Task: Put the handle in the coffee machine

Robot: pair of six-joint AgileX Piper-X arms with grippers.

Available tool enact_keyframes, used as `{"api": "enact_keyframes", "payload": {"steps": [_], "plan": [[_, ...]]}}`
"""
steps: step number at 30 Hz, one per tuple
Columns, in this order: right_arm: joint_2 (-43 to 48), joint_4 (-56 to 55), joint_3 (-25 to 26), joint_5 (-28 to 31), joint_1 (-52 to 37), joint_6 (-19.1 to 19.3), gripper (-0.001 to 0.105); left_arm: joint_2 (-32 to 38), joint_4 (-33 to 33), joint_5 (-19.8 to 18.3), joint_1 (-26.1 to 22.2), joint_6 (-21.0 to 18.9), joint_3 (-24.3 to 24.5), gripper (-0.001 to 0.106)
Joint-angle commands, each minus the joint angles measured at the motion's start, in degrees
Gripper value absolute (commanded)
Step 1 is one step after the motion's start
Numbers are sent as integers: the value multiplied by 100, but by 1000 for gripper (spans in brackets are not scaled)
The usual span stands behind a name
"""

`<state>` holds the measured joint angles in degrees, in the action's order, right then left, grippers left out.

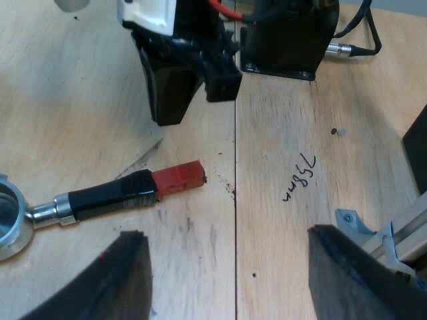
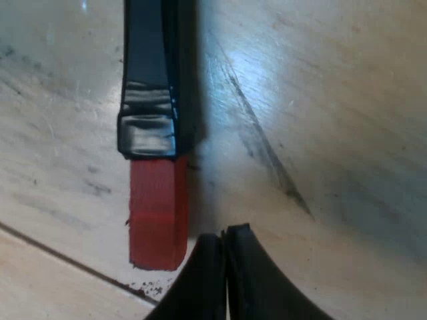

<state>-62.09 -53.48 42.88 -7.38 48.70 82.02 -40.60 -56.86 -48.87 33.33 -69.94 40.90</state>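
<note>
Jaws of the right arm were shut on nothing, tips just beside the red end [image 2: 157, 213] of the holder [image 1: 100, 200], which lay loose on the tabletop [image 1: 280, 253]. Near it the left jaws stood wide apart. Pickup step, I judged: next, the right jaws must part and straddle the handle [image 2: 150, 67]. Holder's basket [image 1: 8, 213] was cut off; tips perhaps touched wood.

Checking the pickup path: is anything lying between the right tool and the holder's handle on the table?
Nothing visible does. The right tool, shut, is close beside the red end of the handle, with only bare table between them.
</note>
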Motion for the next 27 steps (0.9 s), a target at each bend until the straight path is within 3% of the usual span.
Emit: {"api": "enact_keyframes", "payload": {"steps": [1,11,16,21,27], "plan": [[1,175,-158,-14,17,-132,0,-19,16,-67,32,-2,28,54],[-189,343,-325,262,17,-131,0,-402,377,245,32,-2,28,54],[-555,562,-325,284,17,-265,0,-524,412,520,32,-2,8,54],[-1056,861,-325,202,17,-475,0,-534,447,1141,32,-2,-208,54],[-1301,864,-325,82,17,-726,0,-534,435,1326,32,-97,-428,54]]}}
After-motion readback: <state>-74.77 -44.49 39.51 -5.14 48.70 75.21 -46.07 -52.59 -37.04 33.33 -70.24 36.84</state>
